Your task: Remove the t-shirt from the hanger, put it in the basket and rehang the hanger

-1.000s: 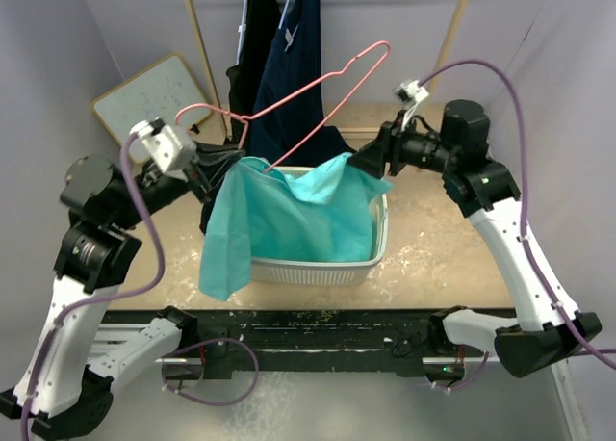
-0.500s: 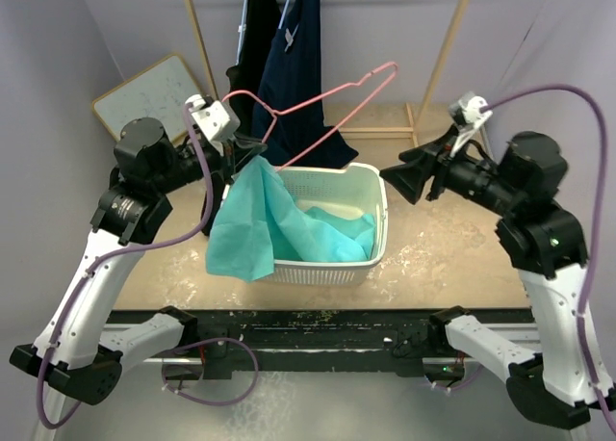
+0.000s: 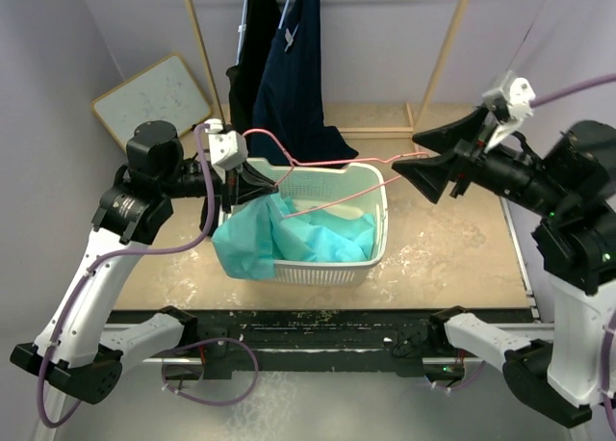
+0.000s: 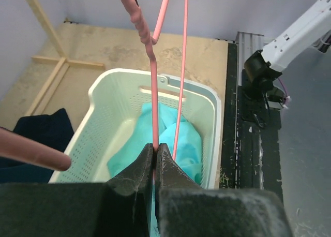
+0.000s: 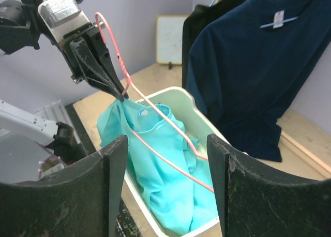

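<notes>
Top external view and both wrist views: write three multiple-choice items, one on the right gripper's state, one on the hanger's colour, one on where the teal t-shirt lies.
1. How does the right gripper stand?
A. open, holding nothing
B. shut tight and empty
C. out of view in every picture

2. What colour is the hanger in the left gripper?
A. blue
B. white
C. pink

3. Where does the teal t-shirt lie?
A. draped over the right gripper
B. in the white basket, spilling over its rim
C. wrapped round the left gripper

Answers: 1 A, its fingers stand wide apart with nothing between them. 2 C, the wire pinched between the shut fingers is pink. 3 B, the cloth sits inside the basket and part of it drapes over the rim.
</notes>
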Controlling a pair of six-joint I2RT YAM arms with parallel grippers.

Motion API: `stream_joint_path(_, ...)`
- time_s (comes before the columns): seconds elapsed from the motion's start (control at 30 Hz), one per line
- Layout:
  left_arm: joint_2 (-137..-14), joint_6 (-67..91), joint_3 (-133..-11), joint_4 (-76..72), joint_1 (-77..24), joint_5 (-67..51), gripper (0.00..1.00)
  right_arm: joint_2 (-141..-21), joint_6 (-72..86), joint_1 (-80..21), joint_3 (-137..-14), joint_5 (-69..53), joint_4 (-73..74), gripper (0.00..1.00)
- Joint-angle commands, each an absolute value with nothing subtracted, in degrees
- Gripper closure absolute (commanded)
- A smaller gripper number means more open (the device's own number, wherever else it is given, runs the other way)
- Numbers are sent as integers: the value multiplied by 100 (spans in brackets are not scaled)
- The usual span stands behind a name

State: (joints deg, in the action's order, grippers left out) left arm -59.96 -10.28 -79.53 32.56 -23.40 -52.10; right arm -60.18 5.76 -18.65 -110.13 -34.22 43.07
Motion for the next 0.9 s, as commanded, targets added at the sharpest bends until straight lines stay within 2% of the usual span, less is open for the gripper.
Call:
stream_joint_path(0.0,-6051,-1178,-8103,3340,-2360,-5760,100,-6246,446,-1865,-11067,-3798,4294,34)
stream_joint_path(0.27,-6354,-971,-8377,3241,-2375,-6366,100,-6611,413,-1863,-10794,-4003,4394,31)
stream_joint_path(0.6,-6478,-718,-8588,2992,-2373,-6446,100,-6463,410,-1870,-10341,-4126,4395,32)
stream_joint_path(0.73,-6496,-537,-8608,2729,-2375,-6344,100,-6392,428,-1872,-10164,-4319,4368,36)
stream_joint_path(0.87,-6663,-333,-8659,2461,-2375,-6087,100,-6220,447,-1872,-9963,-4401,4358,46)
